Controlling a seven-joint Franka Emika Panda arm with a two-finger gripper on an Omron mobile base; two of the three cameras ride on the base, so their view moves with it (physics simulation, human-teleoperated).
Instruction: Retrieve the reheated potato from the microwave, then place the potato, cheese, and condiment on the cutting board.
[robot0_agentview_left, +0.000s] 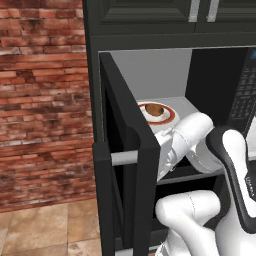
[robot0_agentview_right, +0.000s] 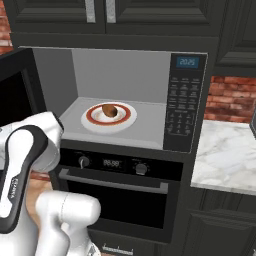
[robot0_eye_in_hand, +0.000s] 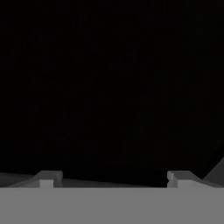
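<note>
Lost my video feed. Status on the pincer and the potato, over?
Pincer open, holding nothing, facing a dark surface. Potato on the red-rimmed plate inside the microwave, door open. Nothing blocking the potato.

Kitchen: built-in microwave (robot0_agentview_right: 186, 105) above an oven (robot0_agentview_right: 120, 192), dark cabinets (robot0_agentview_right: 150, 15) over it, marble surface (robot0_agentview_right: 225, 155) beside, brick wall (robot0_agentview_left: 42, 100).
</note>
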